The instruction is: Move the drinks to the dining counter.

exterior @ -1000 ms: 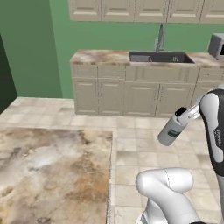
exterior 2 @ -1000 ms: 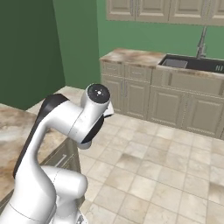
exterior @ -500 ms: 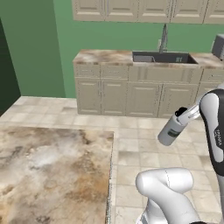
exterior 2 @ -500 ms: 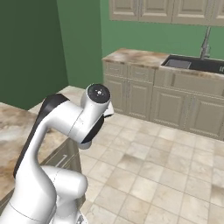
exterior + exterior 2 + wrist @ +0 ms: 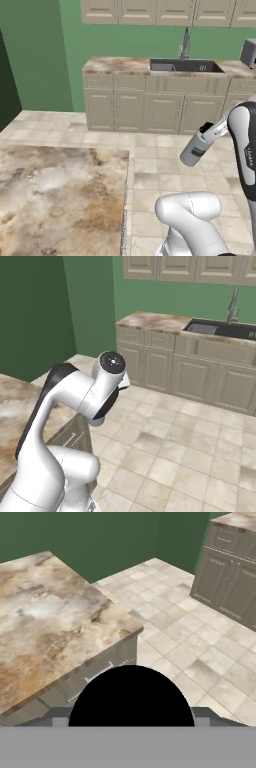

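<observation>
Risk: I'm carrying the grey bottle (image 5: 196,146) tilted, high over the tiled floor – a slip or a jolt from the base would drop it there, short of the counter (image 5: 60,195). Bottle sits right of centre in the left base view, cap (image 5: 131,696) up against my gripper (image 5: 216,131); in the hand view the black cap blocks the bottom centre, counter at upper left. Jaws look clamped on the bottle – the fingers themselves are hidden, so the grip is my read
</observation>
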Controlling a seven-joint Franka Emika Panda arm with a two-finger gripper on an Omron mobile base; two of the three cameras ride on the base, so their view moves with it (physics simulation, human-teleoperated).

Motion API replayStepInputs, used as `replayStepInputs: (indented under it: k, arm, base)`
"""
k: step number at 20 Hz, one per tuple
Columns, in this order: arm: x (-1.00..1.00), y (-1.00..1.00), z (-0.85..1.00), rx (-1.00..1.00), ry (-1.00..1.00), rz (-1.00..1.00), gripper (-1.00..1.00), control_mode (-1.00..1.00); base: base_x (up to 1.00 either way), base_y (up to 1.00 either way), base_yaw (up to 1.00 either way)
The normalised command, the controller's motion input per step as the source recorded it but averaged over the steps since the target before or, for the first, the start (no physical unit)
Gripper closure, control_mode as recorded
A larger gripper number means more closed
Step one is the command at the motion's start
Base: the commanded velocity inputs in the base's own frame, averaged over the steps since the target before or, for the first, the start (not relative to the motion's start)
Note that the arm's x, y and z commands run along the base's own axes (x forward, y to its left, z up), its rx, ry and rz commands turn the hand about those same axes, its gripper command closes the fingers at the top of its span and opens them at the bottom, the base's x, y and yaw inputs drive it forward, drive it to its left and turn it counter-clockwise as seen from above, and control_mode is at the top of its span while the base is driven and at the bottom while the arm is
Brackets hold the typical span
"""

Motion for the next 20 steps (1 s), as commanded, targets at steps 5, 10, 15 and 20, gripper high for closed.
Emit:
replayStepInputs:
  k: [5, 10, 15, 20]
  arm:
    - [0.00, 0.00, 0.00, 0.00, 0.00, 0.00, 1.00, 1.00]
    - [0.00, 0.00, 0.00, 0.00, 0.00, 0.00, 1.00, 1.00]
    - [0.00, 0.00, 0.00, 0.00, 0.00, 0.00, 1.00, 1.00]
    - [0.00, 0.00, 0.00, 0.00, 0.00, 0.00, 1.00, -1.00]
  base:
    - [0.54, 0.77, -0.21]
    - [0.46, 0.89, -0.26]
    - [0.16, 0.41, -0.11]
    - [0.00, 0.00, 0.00]
